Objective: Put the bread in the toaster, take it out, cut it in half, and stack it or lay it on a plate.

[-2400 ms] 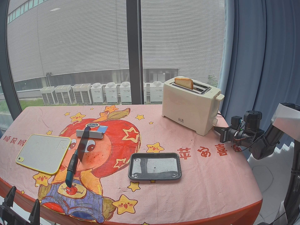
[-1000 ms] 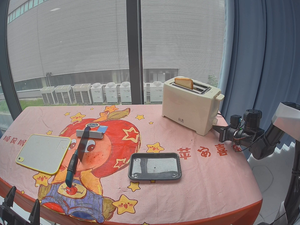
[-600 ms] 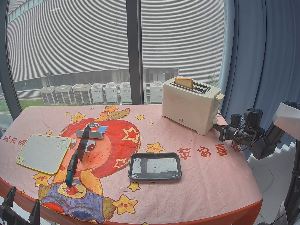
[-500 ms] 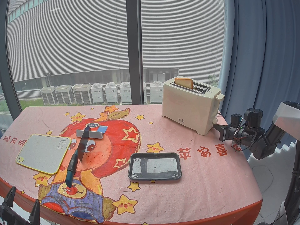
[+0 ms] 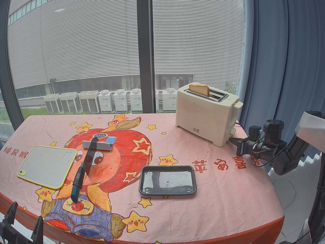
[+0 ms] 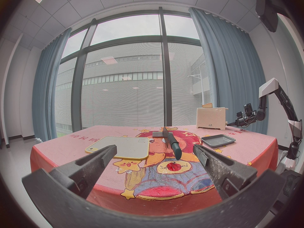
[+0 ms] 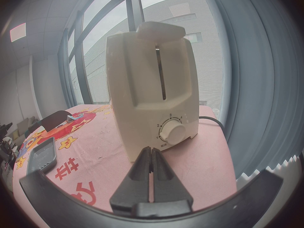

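A cream toaster [image 5: 206,114] stands at the table's far right, with a slice of bread [image 5: 199,89] sticking up out of its slot. Its lever [image 7: 161,30] is up and its dial [image 7: 172,133] faces my right gripper [image 7: 151,153], which is shut with nothing in it, low by the toaster's end [image 5: 232,140]. A knife [image 5: 83,168] with a teal handle rests tilted on a small stand [image 5: 97,145]. A cutting board [image 5: 46,165] lies at the left and a dark plate [image 5: 168,180] in the middle. My left gripper [image 6: 155,159] is open, off the table's near edge.
A blue curtain [image 5: 284,51] hangs behind the toaster and right arm. The toaster's cord [image 7: 212,121] trails over the cloth toward the table's right edge. A window spans the back. Open tablecloth lies between plate and toaster.
My right gripper has shifted slightly left beside the toaster's end. Everything else has stayed in place.
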You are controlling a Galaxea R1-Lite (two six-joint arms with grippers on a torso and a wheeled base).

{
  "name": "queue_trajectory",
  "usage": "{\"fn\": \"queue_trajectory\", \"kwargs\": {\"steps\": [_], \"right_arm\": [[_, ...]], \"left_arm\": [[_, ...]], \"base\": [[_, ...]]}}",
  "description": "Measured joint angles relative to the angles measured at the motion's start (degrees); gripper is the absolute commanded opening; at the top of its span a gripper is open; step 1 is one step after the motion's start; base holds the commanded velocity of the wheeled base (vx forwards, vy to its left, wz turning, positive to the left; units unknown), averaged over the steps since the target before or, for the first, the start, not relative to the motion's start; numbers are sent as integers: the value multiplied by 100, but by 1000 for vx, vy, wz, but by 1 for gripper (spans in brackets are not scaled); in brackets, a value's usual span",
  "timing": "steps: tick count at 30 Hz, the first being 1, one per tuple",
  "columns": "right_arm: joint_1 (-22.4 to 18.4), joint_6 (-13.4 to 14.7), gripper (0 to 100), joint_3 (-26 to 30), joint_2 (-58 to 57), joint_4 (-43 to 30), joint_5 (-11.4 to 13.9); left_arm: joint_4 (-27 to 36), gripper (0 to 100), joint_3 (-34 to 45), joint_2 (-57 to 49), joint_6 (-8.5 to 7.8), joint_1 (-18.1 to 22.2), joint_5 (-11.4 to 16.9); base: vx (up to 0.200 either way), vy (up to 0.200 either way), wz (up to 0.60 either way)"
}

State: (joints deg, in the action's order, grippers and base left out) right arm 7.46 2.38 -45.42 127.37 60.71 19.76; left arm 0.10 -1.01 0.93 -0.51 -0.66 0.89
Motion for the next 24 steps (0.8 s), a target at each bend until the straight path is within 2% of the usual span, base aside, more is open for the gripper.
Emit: {"fn": "queue_trajectory", "kwargs": {"steps": [24], "right_arm": [[332,-85,0,841,-1390,-63,-69]], "left_arm": [[0,100,0,0,0,0,0]], "base": [[0,0,0]]}}
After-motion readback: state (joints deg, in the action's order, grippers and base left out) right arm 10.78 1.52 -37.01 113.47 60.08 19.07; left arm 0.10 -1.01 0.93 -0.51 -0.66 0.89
